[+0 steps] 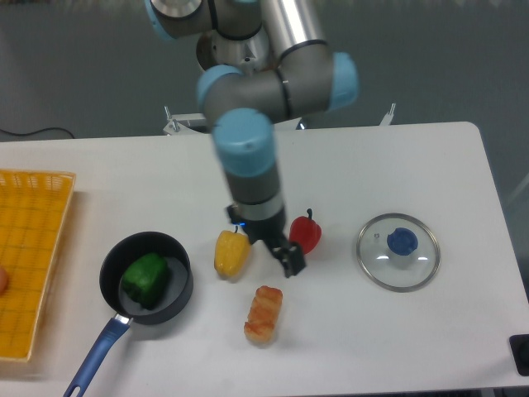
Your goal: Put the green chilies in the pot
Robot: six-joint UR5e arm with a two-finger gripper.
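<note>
While the green chilies (146,279) sit inside the pot (145,276), resting on its dark grey floor a little toward the left wall, the arm (248,157) hangs over the middle of the table (372,174), well apart from both. The pot stands near the table's front left, its long blue handle (92,359) running down toward the front edge. The gripper (283,252) points down between the yellow pepper (231,253) and the red pepper (305,235); it holds nothing, but from this angle one cannot tell whether its fingers are spread or pressed together. A small blue light glows on the wrist just above it.

The table is a plain white slab with rounded corners, matte and evenly lit. An orange grid tray (31,248) lies at its left edge, beside the pot. In front of the peppers lies an orange, ridged toy food piece (263,314). Toward the right lies a round glass lid (397,251) with a blue knob, flat on the surface. Behind the table the room is a dull blue-grey, with a dark cable (33,132) trailing at the far left and the arm's pale base (248,62) rising at the back edge
</note>
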